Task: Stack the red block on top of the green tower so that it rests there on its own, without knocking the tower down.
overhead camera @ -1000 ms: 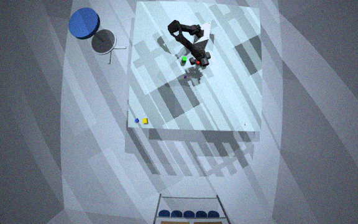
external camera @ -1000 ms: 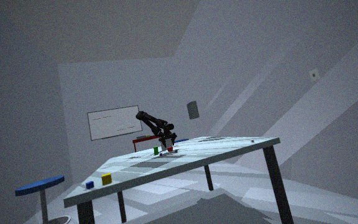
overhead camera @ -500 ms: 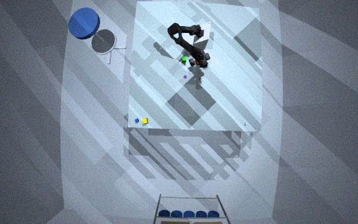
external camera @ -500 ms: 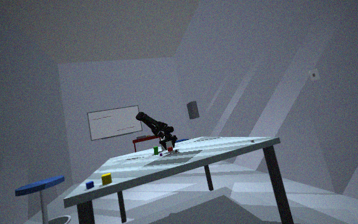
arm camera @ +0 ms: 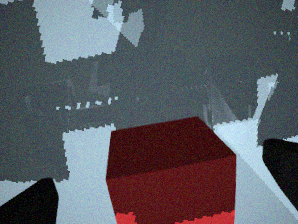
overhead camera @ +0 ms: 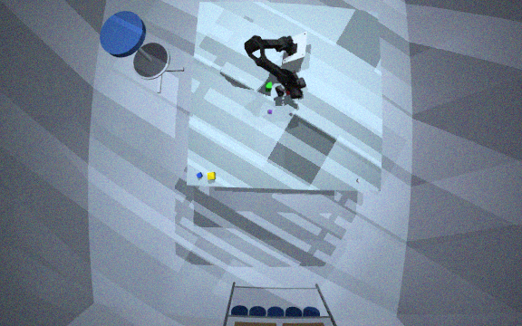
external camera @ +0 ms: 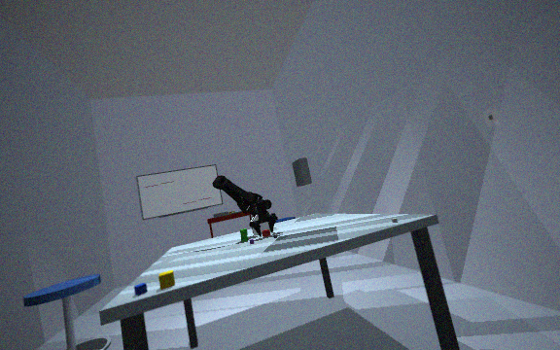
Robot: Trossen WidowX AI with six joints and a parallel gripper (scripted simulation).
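Straddling one red block (arm camera: 172, 185), two wide-spread empty fingers; one green tower (external camera: 244, 235) nearby.

On the table (external camera: 358, 228) there are five small blocks: one red block (arm camera: 172, 185), one green tower (external camera: 244, 235), one tiny purple block (overhead camera: 269, 111), one blue block (external camera: 140, 289) and one yellow block (external camera: 166, 279). One black robot arm (overhead camera: 270, 61) stands there. Beside the table is one blue stool (external camera: 61, 290); one whiteboard (external camera: 179, 191) hangs behind.
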